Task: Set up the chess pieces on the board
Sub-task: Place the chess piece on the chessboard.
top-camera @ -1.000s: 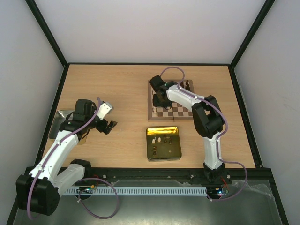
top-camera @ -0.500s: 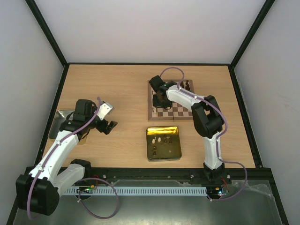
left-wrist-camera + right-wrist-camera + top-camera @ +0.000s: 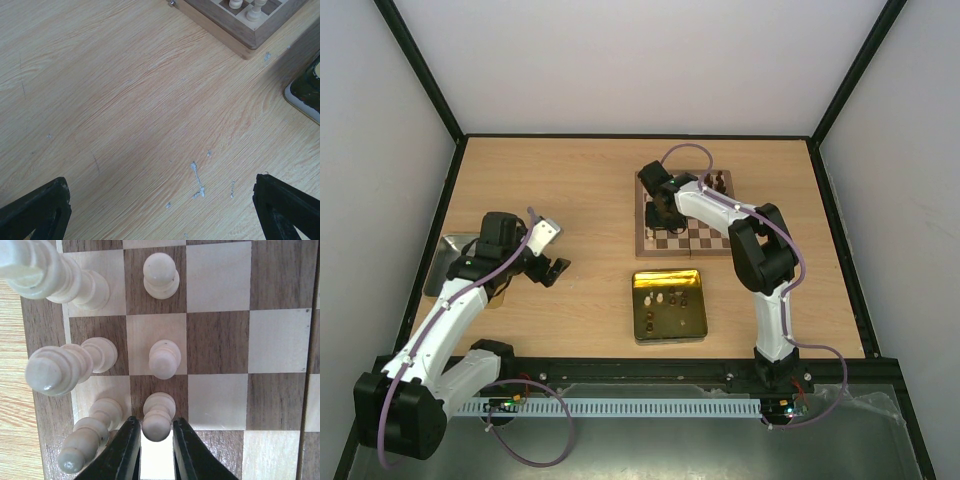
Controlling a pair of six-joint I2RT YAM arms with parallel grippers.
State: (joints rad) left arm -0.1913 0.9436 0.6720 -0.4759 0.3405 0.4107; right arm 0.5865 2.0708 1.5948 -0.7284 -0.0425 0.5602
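**Right hand opening around a pawn at the board; left hand idle over the bench**

The right hand (image 3: 156,424) is opening around a pale pawn (image 3: 158,412). Its two fingers (image 3: 125,452) stand just clear of the pawn's head on either side. The pawn stands upright on a dark square of the board (image 3: 280,340). Two more pale pawns (image 3: 164,359) stand in the same file. Three taller pale chess pieces (image 3: 60,367) occupy the edge row beside them. Dark pieces (image 3: 718,182) stand at the board's opposite side. A gold tin (image 3: 668,318) holding further pieces lies near the board. The left hand (image 3: 160,210) hangs spread wide and holds nothing, over the bare bench (image 3: 125,100), well apart from the board. A grey tray (image 3: 442,265) lies beside the left arm.
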